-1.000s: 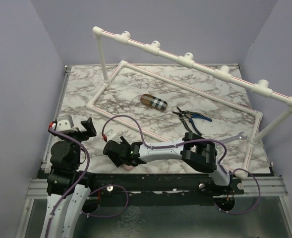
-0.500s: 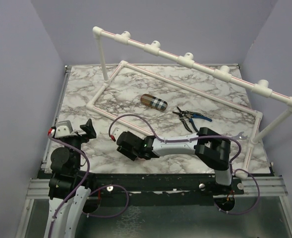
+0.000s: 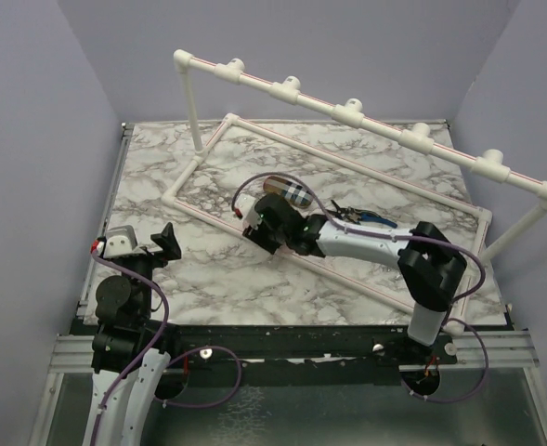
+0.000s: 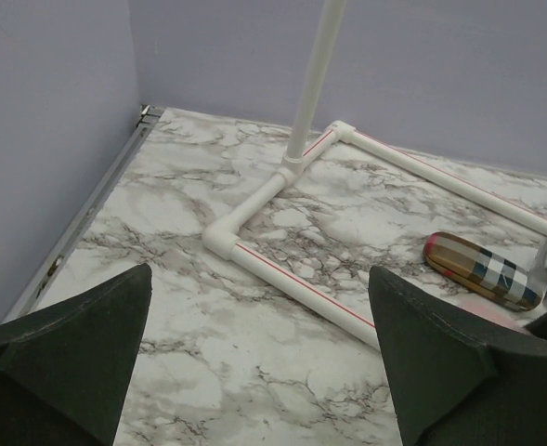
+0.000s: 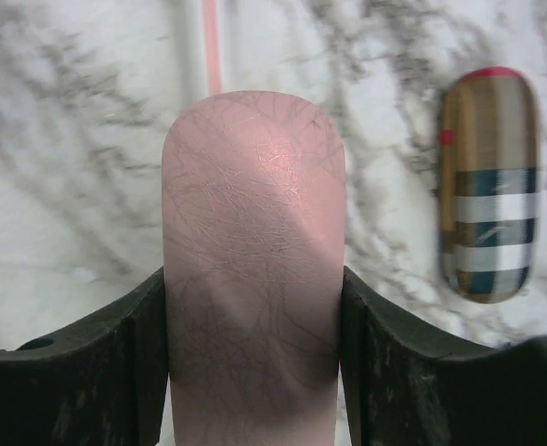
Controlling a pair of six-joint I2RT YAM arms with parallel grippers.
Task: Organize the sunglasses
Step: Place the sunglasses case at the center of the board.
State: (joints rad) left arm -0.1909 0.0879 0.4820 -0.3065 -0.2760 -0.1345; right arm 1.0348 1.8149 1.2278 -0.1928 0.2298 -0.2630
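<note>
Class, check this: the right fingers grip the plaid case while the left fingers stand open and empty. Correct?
No: the right fingers grip the pink case, not the plaid case beside it; see the right wrist view. The left fingers are open, empty.

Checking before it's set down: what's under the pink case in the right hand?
Marble table and a white pipe with a red stripe running beneath the pink case. The plaid case lies beside, not under. The spot straight below is hidden by it.

Pale pink case (image 5: 253, 242), brown plaid case (image 5: 488, 186) banded white and possibly teal, grey-veined white marble table (image 3: 152, 167).
</note>
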